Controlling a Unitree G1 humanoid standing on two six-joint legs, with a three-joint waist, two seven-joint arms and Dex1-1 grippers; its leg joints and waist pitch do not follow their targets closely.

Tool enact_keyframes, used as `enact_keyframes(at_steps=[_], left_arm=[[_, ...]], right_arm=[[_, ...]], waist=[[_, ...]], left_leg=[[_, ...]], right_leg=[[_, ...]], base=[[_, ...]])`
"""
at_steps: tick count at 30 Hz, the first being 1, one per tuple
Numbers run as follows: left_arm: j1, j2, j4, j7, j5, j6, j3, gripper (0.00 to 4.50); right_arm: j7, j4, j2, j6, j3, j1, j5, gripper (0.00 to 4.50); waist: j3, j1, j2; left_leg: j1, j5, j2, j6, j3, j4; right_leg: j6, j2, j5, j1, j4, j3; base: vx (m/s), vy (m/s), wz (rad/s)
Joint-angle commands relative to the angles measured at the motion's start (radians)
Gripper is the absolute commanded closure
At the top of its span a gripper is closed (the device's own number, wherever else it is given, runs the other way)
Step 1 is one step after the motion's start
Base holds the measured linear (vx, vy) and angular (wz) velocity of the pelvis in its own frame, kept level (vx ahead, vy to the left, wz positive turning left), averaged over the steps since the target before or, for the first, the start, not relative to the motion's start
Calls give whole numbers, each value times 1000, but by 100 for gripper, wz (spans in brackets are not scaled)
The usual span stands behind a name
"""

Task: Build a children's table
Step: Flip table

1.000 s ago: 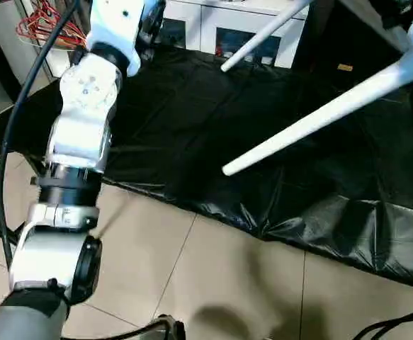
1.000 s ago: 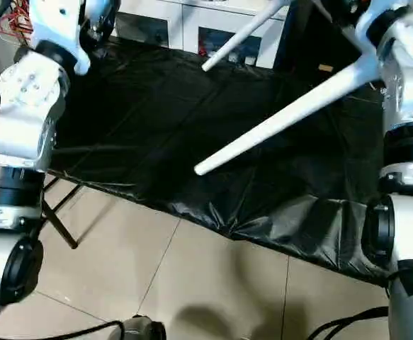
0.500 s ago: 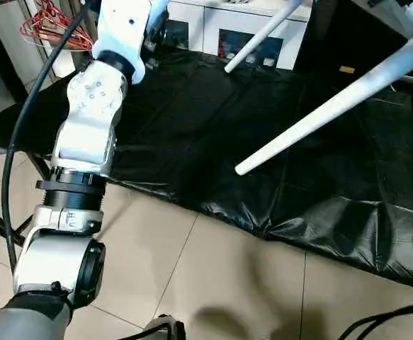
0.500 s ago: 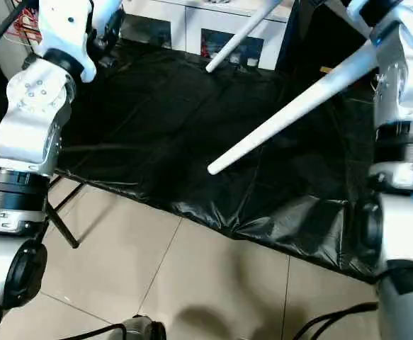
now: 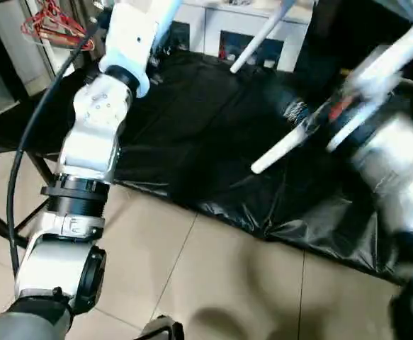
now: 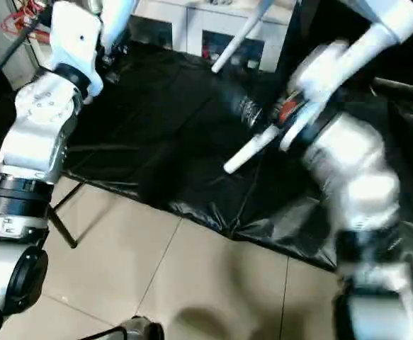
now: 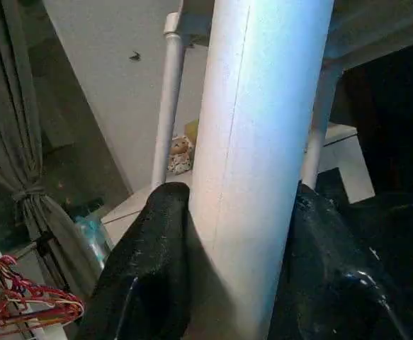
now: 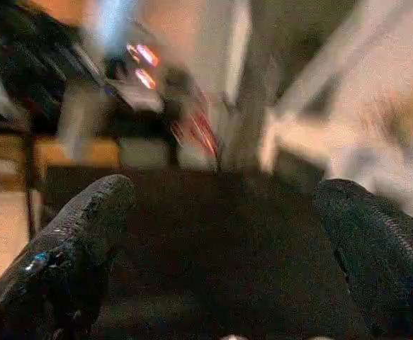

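Left wrist view: left gripper (image 7: 238, 234) clamps white leg (image 7: 259, 142), frame centre. Right gripper (image 8: 227, 248) fingers spread wide, nothing between. Head views: another leg (image 5: 334, 117) slants from upper right, above black sheet (image 5: 192, 120).

We cannot read any text, label, brand, number or sign in these pictures.
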Motion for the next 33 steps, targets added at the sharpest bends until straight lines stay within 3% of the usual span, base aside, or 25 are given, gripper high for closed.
enact_keyframes(at_steps=[1, 5, 7, 11, 13, 19, 23, 24, 26, 27, 29, 33], left_arm=[[11, -11, 13, -17, -12, 4, -16, 277], [18, -6, 3, -19, -11, 6, -15, 278], [20, -4, 0, -20, -11, 6, -16, 278], [28, 4, -12, -22, -10, 8, -16, 278], [30, 7, -13, -22, -9, 10, -15, 278], [37, 10, -21, -23, -8, 13, -14, 281], [38, 11, -20, -27, -11, 11, -14, 282], [38, 10, -14, -31, -12, 8, -16, 282], [38, 9, -10, -34, -13, 6, -18, 283], [38, 9, -9, -35, -13, 5, -19, 284], [41, 6, -5, -39, -14, 1, -23, 284], [48, 0, -4, -43, -16, -4, -25, 284]], right_arm=[[-68, 34, 10, 51, -15, 33, -19, 0], [-182, 67, 31, 96, -33, 75, -44, 0], [-225, 87, 41, 99, -45, 76, -57, 0], [-359, 171, 75, 87, -95, 39, -95, 0], [-375, 195, 85, 82, -105, 19, -86, 0], [-446, 296, 104, 66, -130, -43, -93, 0], [-405, 410, 131, -44, -161, -100, -84, 0], [-399, 474, 135, -82, -175, -132, -78, 0], [-385, 517, 137, -112, -176, -154, -78, 0], [-373, 537, 137, -127, -172, -165, -81, 26], [-328, 601, 143, -172, -173, -203, -76, 33], [-222, 689, 148, -243, -169, -248, -78, 78]], waist=[[-80, -11, -5], [-78, -14, -14], [-78, -16, -13], [-79, -15, -19], [-79, -15, -18], [-79, -16, -15], [-80, -17, -8], [-81, -18, -1], [-81, -18, -5], [-81, -21, 0], [-81, -21, -1], [-82, -20, -8]], left_leg=[[69, -349, 94, -119, -72, -101], [65, -358, 94, -124, -74, -103], [65, -346, 93, -127, -73, -102], [66, -321, 91, -119, -68, -100], [62, -302, 91, -111, -68, -101], [68, -286, 91, -112, -63, -101], [68, -312, 92, -128, -65, -103], [69, -322, 92, -135, -67, -103], [71, -335, 92, -141, -64, -103], [69, -336, 91, -143, -66, -104], [68, -337, 92, -142, -66, -104], [60, -303, 92, -108, -63, -101]], right_leg=[[-162, -104, -247, 4, -93, 54], [-144, -108, -273, 5, -95, 56], [-143, -109, -277, 3, -96, 56], [-143, -108, -269, 3, -96, 57], [-142, -107, -254, 6, -94, 56], [-150, -102, -226, 0, -90, 56], [-150, -103, -213, 2, -89, 55], [-154, -104, -213, 1, -87, 55], [-160, -102, -208, 0, -89, 55], [-164, -102, -195, 3, -86, 55], [-170, -102, -179, 4, -85, 54], [-191, -105, -149, 13, -82, 55]], base=[[0, 0, 0], [0, 0, 0], [0, 0, 0], [0, 0, 0], [0, 0, 0], [0, 0, 0], [0, 0, 0], [0, 0, 0], [0, 0, 0], [0, 0, 0], [0, 0, 0], [0, 0, 0]])
